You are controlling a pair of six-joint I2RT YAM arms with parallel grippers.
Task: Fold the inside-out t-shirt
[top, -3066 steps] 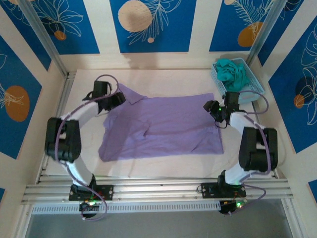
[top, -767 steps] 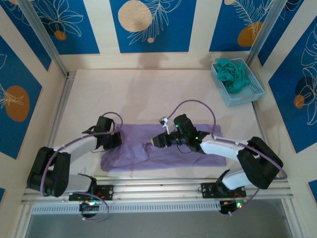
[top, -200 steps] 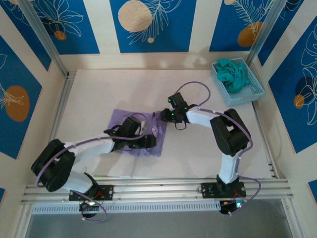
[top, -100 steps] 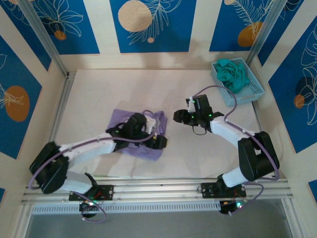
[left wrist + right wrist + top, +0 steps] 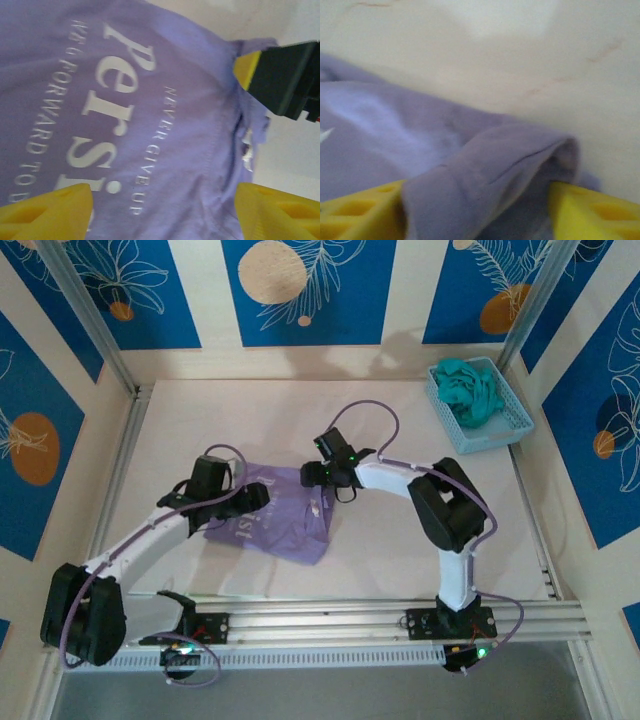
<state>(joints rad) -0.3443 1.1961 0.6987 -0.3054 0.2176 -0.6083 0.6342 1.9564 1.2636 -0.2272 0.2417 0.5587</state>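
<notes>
The inside-out t-shirt (image 5: 282,527) lies folded into a small lavender bundle left of the table's middle, white print facing up. My left gripper (image 5: 262,496) hovers open over its upper left part. In the left wrist view the print (image 5: 115,100) shows between the wide-apart yellow fingertips (image 5: 50,212). My right gripper (image 5: 318,476) is at the bundle's upper right corner; its black and yellow finger (image 5: 280,75) shows in the left wrist view. In the right wrist view my right gripper (image 5: 475,217) stands open, with a loose fold of the t-shirt (image 5: 490,160) between its fingers.
A light blue basket (image 5: 510,420) holding a teal garment (image 5: 468,386) stands at the back right corner. Patterned walls close the table on three sides. An aluminium rail (image 5: 320,620) runs along the near edge.
My left gripper has drawn back from the bundle's right side to its upper left, uncovering the print. My right gripper swung away to the right, opening, then came back to the upper right corner.
</notes>
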